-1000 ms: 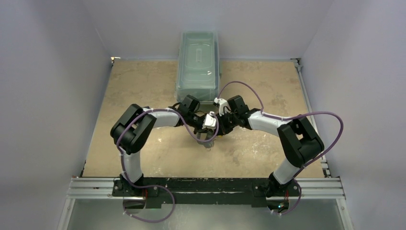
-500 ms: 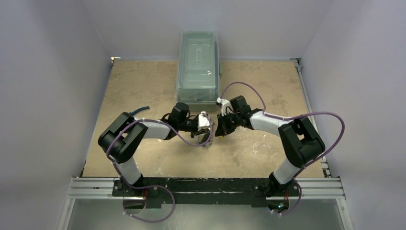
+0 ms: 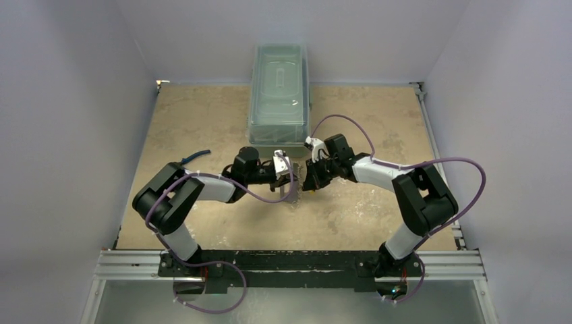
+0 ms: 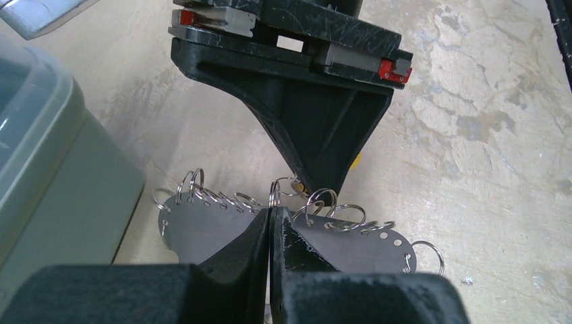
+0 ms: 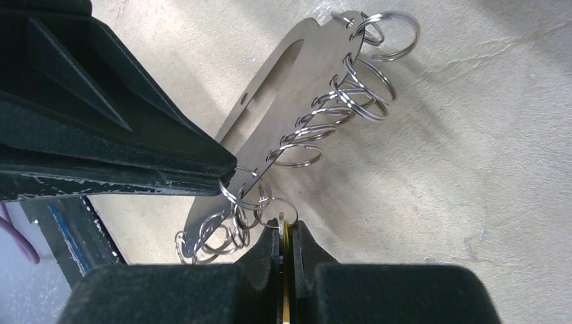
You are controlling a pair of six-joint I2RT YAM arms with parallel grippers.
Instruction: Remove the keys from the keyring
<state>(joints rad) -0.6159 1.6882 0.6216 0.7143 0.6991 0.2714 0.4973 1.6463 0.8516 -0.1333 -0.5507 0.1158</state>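
The keyring (image 5: 305, 73) is a flat silvery oval plate with a long slot and several small split rings (image 5: 351, 94) along one edge. It hangs above the table between both grippers. My left gripper (image 4: 272, 213) is shut on a small ring at the plate's edge. My right gripper (image 5: 285, 227) is shut on a key with a yellow head (image 5: 286, 237), which is still linked to the plate by a small ring (image 5: 273, 209). In the top view the left gripper (image 3: 290, 181) and the right gripper (image 3: 309, 181) meet tip to tip. No other keys show.
A lidded translucent green box (image 3: 279, 91) stands just behind the grippers, close on the left in the left wrist view (image 4: 47, 155). A blue-handled tool (image 3: 198, 155) lies by the left arm's elbow. Beige tabletop (image 3: 378, 209) lies all round.
The left arm has swung its elbow out to the left and lower, and its gripper is shut on a small ring at the plate's edge. The right gripper has barely shifted.
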